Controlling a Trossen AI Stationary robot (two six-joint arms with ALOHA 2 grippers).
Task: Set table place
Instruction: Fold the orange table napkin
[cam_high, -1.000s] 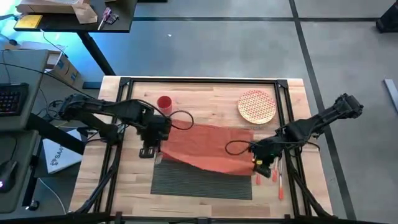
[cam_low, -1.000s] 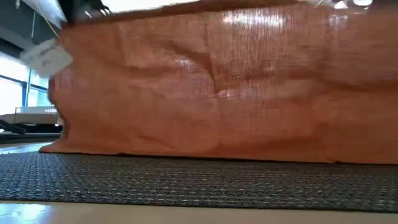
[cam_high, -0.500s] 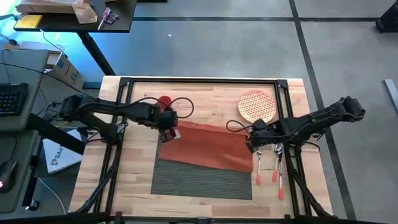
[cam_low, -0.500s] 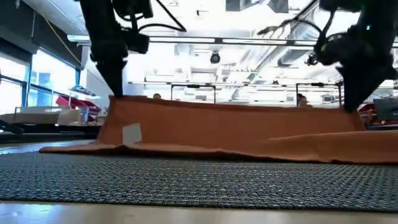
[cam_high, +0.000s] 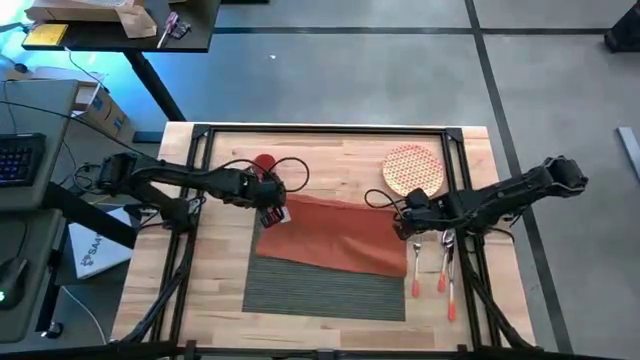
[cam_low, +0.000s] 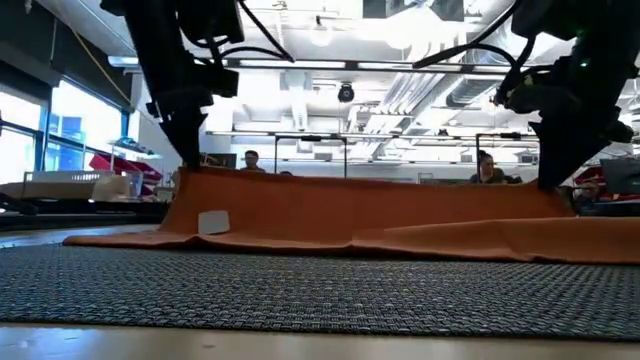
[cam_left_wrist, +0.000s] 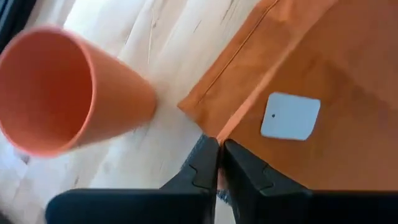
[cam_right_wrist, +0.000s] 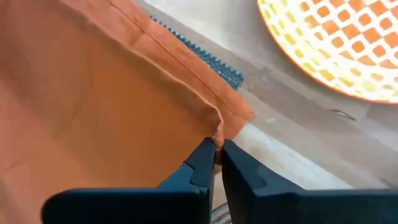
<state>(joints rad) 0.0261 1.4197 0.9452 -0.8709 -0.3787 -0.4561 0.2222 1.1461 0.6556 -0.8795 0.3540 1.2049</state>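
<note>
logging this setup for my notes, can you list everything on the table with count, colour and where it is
dark grey ribbed rectangular placemat: one, dark grey, centre front of the light wooden tabletop, its back part under the napkin
rust-orange cloth napkin: one, rust-orange with a small white tag, across the placemat's back edge, two far corners pinched
red plastic cup: one, red, behind the napkin's left corner
round orange-and-white lattice plate: one, back right
orange-handled cutlery: three pieces, metal with orange handles, right of the placemat
left tool: one, dark, shut on the napkin's left corner
right tool: one, dark, shut on the napkin's right corner
</note>
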